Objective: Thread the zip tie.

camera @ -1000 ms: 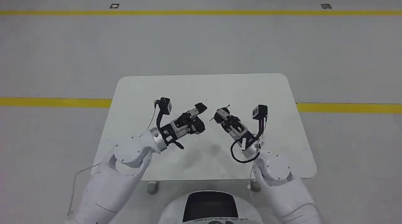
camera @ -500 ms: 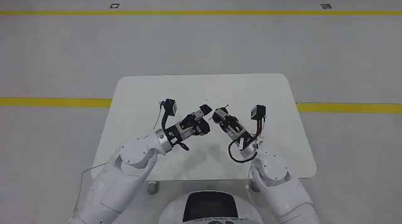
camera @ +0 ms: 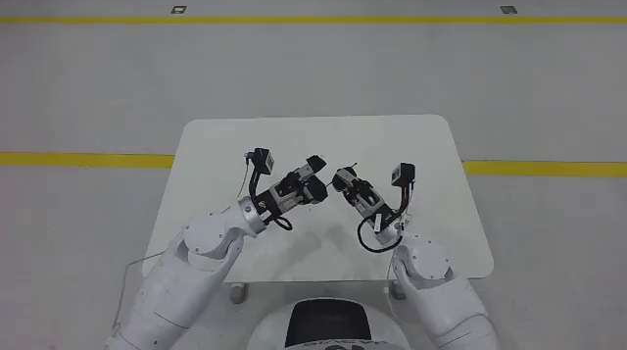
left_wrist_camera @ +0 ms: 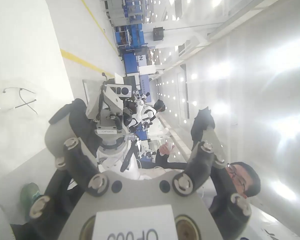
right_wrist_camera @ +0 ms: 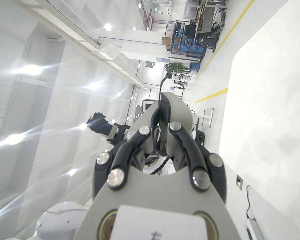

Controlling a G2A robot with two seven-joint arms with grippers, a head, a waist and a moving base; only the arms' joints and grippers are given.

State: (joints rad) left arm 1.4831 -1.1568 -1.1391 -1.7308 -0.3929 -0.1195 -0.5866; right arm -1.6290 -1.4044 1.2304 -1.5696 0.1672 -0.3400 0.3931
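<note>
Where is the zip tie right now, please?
The zip tie is pinched in the shut right hand, its thin end poking out ahead. In the top view, that hand is above the middle of the table, facing the open left hand.

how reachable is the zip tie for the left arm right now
probably yes: the left gripper is open and faces the right gripper, shut on the zip tie, with nothing between them above the table
</note>
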